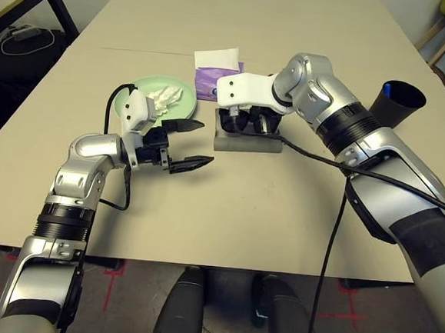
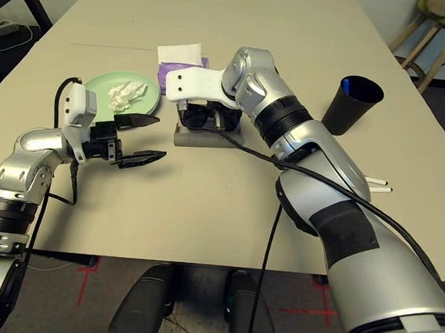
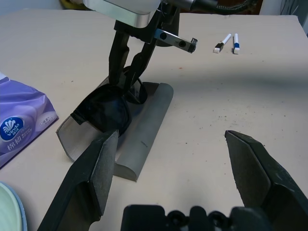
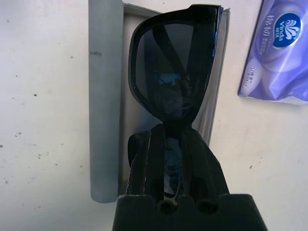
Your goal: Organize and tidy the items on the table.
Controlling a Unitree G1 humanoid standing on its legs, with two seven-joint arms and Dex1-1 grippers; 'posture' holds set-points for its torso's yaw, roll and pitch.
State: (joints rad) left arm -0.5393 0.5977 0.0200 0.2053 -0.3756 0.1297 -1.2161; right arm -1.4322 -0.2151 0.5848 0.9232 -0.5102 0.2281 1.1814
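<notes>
The grey glasses case [image 4: 106, 110] lies open near the middle of the table [image 1: 225, 236], with the black sunglasses [image 4: 168, 72] in or just above its hollow; how far down they sit is hard to judge. The right gripper [image 4: 174, 132] is pinched narrow on the sunglasses at the bridge. To the left, the left gripper [image 1: 201, 145] stands wide, with nothing between its fingers. Beyond it, a round green plate [image 1: 187, 102] holds a crumpled white tissue [image 1: 166, 99]; its rim looks bluish in the left wrist view. The purple tissue pack [image 4: 279, 62], soft and shiny, lies on the far side of the case, a white sheet [image 1: 216, 59] at its top. At the right, a tapered black cup [image 2: 349, 111] contains something blue [image 2: 345, 86], mostly hidden. Two white markers [image 3: 236, 43] lie nearer than the cup, partly covered by the right arm [image 2: 355, 239] in the right eye view.
</notes>
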